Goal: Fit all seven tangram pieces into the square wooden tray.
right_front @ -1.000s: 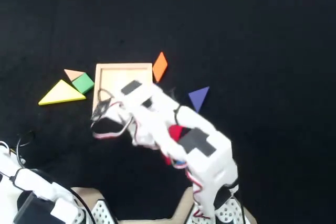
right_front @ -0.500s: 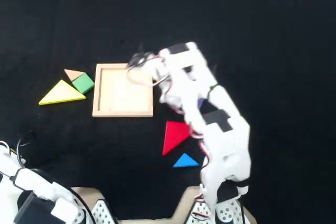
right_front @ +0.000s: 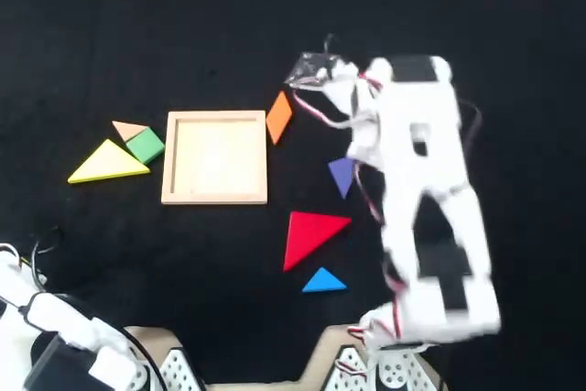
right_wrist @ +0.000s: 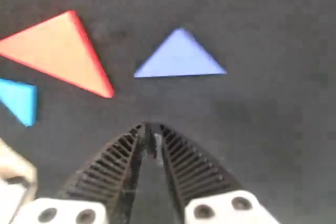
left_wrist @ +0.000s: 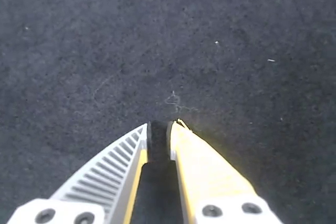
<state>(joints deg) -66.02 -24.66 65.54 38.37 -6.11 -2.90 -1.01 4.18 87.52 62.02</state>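
The square wooden tray [right_front: 216, 197] lies left of centre with nothing in it. Left of it sit a yellow triangle [right_front: 105, 164], a green square [right_front: 145, 146] and a peach triangle [right_front: 127, 129]. An orange parallelogram [right_front: 279, 116] leans by the tray's far right corner. To the right lie a purple triangle [right_front: 341, 174], a red triangle [right_front: 309, 233] and a small blue triangle [right_front: 322, 281]. My right arm [right_front: 417, 144] stretches up the table just right of these. My right gripper [right_wrist: 153, 139] is shut and holds nothing, a short way from the purple triangle [right_wrist: 179, 56]. My left gripper [left_wrist: 159, 134] is slightly open over bare cloth.
Black cloth covers the whole table [right_front: 476, 34]. My left arm [right_front: 55, 345] is folded at the near left corner. Both arm bases stand along the near edge. Cables run along the far edge.
My right arm has swung from over the tray's near left corner, past the orange parallelogram, to the right of the pieces, uncovering the tray and the red and blue triangles. The pieces have not moved.
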